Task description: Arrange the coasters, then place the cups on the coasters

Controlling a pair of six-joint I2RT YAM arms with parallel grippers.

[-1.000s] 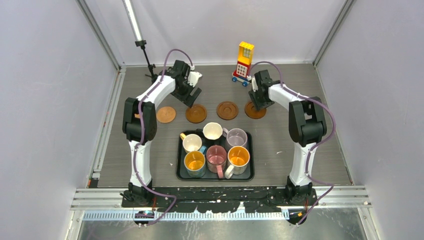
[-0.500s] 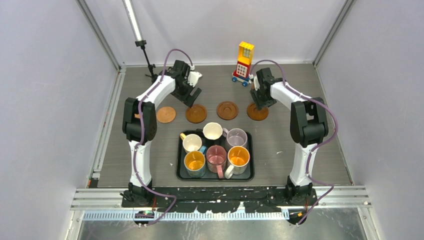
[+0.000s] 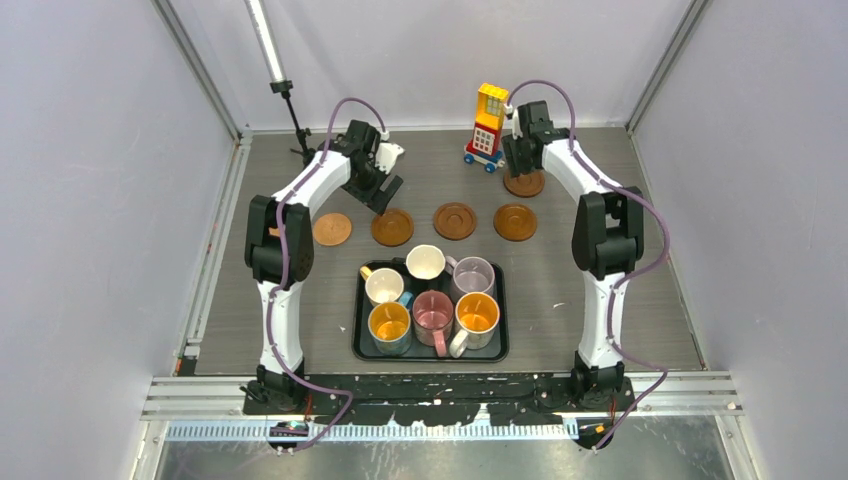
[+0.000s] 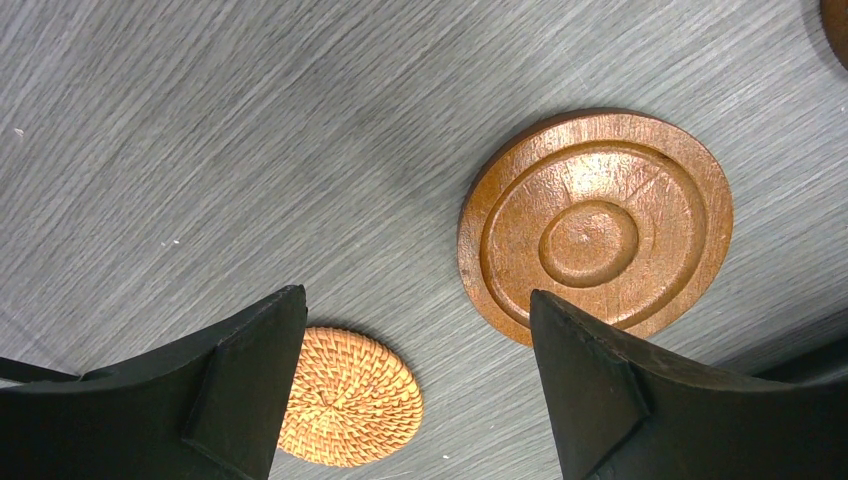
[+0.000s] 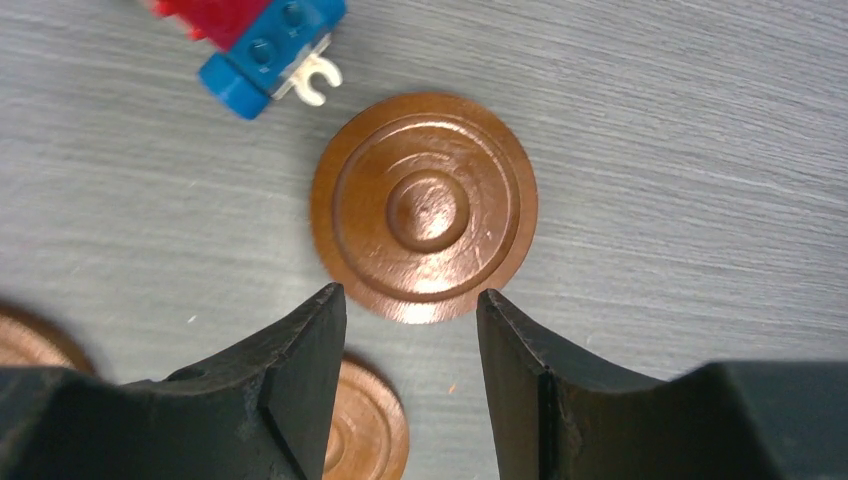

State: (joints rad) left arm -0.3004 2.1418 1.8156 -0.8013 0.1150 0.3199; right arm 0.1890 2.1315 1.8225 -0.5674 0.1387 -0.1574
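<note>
Coaster (image 5: pixel 424 207) just ahead of right end effector (image 5: pixel 410 300), untouched, jaws parted

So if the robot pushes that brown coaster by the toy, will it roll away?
Probably not: the coaster lies flat, so it should slide rather than roll. It looks like stiff wood, unlikely to bend. Its glossy top may be slippery.

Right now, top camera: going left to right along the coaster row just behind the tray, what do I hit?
lighter orange coaster → second coaster → third coaster → fourth coaster
</note>
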